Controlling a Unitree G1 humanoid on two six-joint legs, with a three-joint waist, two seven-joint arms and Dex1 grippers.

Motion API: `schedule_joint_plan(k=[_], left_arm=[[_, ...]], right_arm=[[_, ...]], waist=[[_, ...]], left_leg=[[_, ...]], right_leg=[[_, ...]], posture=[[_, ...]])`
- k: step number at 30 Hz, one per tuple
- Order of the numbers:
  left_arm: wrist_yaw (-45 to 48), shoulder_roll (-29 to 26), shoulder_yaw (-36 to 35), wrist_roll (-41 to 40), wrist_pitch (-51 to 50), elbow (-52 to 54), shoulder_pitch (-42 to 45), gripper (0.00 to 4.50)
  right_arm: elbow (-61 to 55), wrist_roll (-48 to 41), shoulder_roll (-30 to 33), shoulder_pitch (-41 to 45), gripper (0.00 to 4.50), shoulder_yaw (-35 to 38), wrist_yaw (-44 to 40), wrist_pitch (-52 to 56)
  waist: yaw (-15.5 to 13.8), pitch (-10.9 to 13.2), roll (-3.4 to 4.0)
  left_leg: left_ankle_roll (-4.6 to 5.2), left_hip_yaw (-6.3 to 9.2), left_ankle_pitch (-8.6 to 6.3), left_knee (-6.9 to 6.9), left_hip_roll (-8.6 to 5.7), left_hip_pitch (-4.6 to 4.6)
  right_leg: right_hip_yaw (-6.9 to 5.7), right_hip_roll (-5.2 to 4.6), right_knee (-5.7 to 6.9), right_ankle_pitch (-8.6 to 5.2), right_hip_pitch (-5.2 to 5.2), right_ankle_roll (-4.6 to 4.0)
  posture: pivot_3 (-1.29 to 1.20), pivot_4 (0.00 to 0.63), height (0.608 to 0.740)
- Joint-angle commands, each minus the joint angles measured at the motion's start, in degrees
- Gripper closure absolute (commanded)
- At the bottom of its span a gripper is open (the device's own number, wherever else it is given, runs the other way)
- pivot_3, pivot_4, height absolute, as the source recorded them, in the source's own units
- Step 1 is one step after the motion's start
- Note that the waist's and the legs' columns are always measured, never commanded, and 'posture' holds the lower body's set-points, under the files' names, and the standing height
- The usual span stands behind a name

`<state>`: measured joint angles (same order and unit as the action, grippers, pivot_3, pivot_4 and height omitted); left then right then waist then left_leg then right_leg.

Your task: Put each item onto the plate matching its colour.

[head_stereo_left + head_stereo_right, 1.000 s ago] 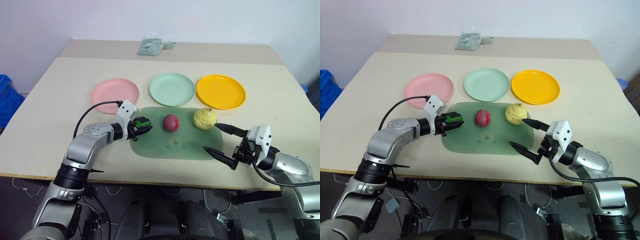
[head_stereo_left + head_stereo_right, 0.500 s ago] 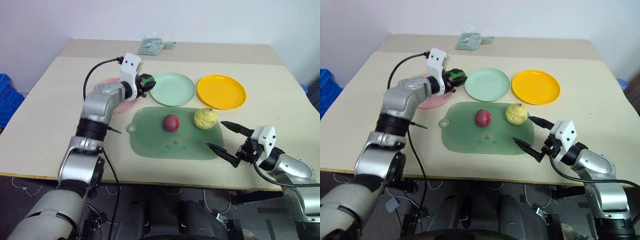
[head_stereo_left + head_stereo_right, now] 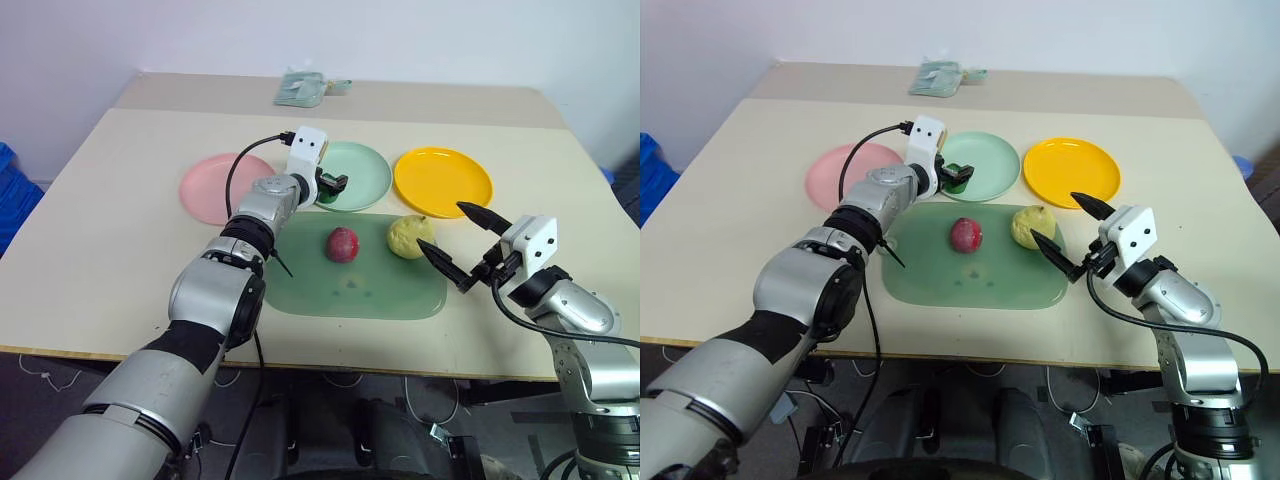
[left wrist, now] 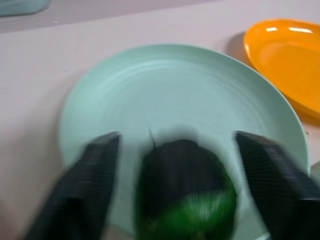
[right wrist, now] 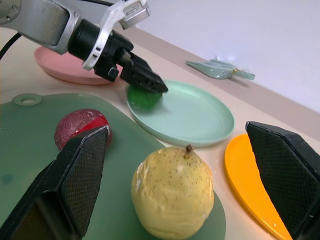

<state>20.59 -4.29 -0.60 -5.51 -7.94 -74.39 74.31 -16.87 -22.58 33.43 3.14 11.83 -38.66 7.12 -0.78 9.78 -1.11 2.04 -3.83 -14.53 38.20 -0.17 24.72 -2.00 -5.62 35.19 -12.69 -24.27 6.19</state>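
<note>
The dark green item [image 4: 185, 190] lies on the near-left part of the mint green plate [image 3: 362, 172]. My left gripper [image 3: 335, 185] is open around it, a finger [image 4: 95, 185] on each side with gaps showing. On the green tray [image 3: 350, 290] rest the red-magenta ball [image 3: 342, 244] and the lumpy pale yellow item [image 3: 411, 236]. My right gripper [image 3: 440, 225] hovers open just right of the yellow item, holding nothing. The pink plate [image 3: 215, 188] and the orange-yellow plate [image 3: 442, 182] hold nothing.
A pale green packet [image 3: 302, 90] lies at the table's far edge. The three plates stand in a row behind the tray. Bare tabletop stretches to the left of the pink plate and in front of the tray.
My left arm carried the green item from the tray's left end up and across to the mint green plate, then opened its fingers. My right gripper rose beside the yellow item.
</note>
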Motion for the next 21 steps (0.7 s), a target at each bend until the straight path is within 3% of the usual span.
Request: schedule_joint_plan(k=[1, 7, 10, 14, 17, 21], left_arm=[[1.3, -0.3, -2.0, -0.1, 3.2, 1.6, 2.2, 0.03], [9.5, -3.6, -4.1, -2.1, 6.5, 9.3, -3.2, 0.03], [18.5, -7.0, -3.9, -5.2, 8.0, 27.1, -14.8, 0.03], [28.5, -15.1, -3.5, -12.5, -2.4, 56.3, -33.7, 0.03], [31.2, -20.5, -5.1, -15.6, -6.4, 68.5, -44.4, 0.03], [30.8, -24.3, -5.7, -17.4, -9.6, 77.1, -52.5, 0.03]], right_arm=[[-3.2, -0.2, -0.3, -0.3, 0.00, 0.7, 0.9, 0.0], [-3.4, -0.4, -0.8, 0.3, 0.00, -0.8, 0.9, 0.6], [-3.1, -0.5, -1.7, 1.6, 0.00, -3.0, 0.2, 0.8], [-1.6, -0.2, -3.2, 4.6, 0.00, -6.8, -1.1, 0.7], [-0.2, 0.2, -5.0, 7.0, 0.00, -10.2, -2.2, 0.8], [1.9, 1.0, -6.6, 9.3, 0.00, -12.9, -3.6, 0.1]], waist=[[0.0, 0.0, 0.00], [0.2, 0.0, 0.03], [0.8, -0.1, 0.12], [1.6, 0.0, 0.17], [1.5, 0.0, 0.19], [0.9, 0.0, 0.23]], left_leg=[[0.00, 0.00, 0.00, 0.00, 0.01, 0.00], [-0.01, -0.01, 0.00, 0.01, 0.01, 0.00], [-0.01, -0.06, 0.00, -0.04, 0.05, -0.07], [-0.11, -0.12, 0.04, -0.16, 0.13, -0.18], [-0.17, -0.09, 0.06, -0.16, 0.12, -0.16], [-0.33, 0.00, -0.01, -0.16, 0.04, -0.20]], right_leg=[[0.00, 0.00, 0.02, 0.00, -0.01, 0.01], [0.01, 0.00, 0.04, 0.01, -0.02, 0.00], [0.07, 0.00, 0.07, 0.01, -0.03, 0.00], [0.23, -0.16, 0.19, 0.01, -0.08, -0.04], [0.26, -0.26, 0.24, -0.06, -0.11, -0.22], [0.23, -0.46, 0.16, -0.09, -0.04, -0.43]], posture=[[0.00, 0.150, 0.740], [0.00, 0.150, 0.740], [0.00, 0.150, 0.740], [0.00, 0.150, 0.740], [0.00, 0.150, 0.740], [0.00, 0.150, 0.740]])
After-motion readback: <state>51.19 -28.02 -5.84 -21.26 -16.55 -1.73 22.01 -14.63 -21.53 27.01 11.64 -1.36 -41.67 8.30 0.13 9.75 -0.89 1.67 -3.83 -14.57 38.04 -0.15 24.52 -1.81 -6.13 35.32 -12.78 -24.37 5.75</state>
